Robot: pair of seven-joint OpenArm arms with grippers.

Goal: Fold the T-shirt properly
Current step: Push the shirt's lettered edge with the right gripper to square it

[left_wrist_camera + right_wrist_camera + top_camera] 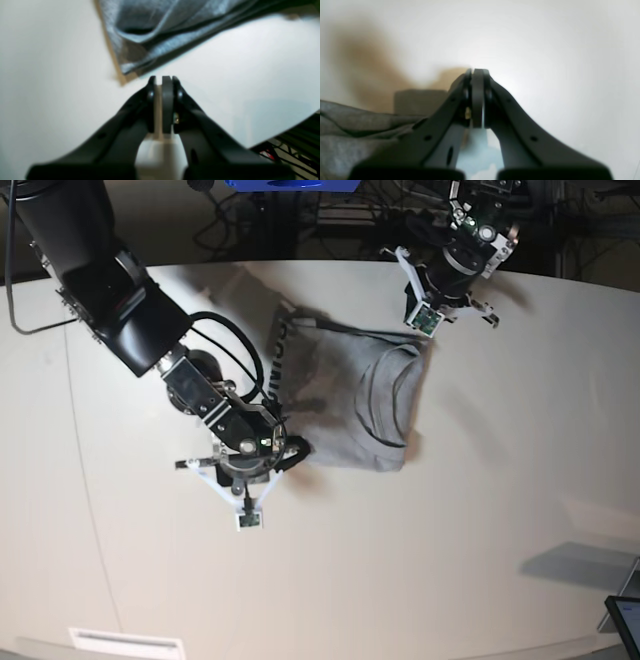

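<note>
The light heather-grey cotton T-shirt (pixel 360 405) lies folded on the pale surface (pixel 480 510); the left pincer (pixel 162 79) and right pincer (pixel 477 71) are both pinched closed, holding nothing.

Both wrist views are blurred and soft, with glare washing out the table (pixel 545 50) toward 12 o'clock. A brown shadow smear is seen at 9 o'clock. The base view is sharper, evenly lit, dim at 12 o'clock.

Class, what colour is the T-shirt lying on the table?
Light heather grey T-shirt, seen best in the base view.
</note>
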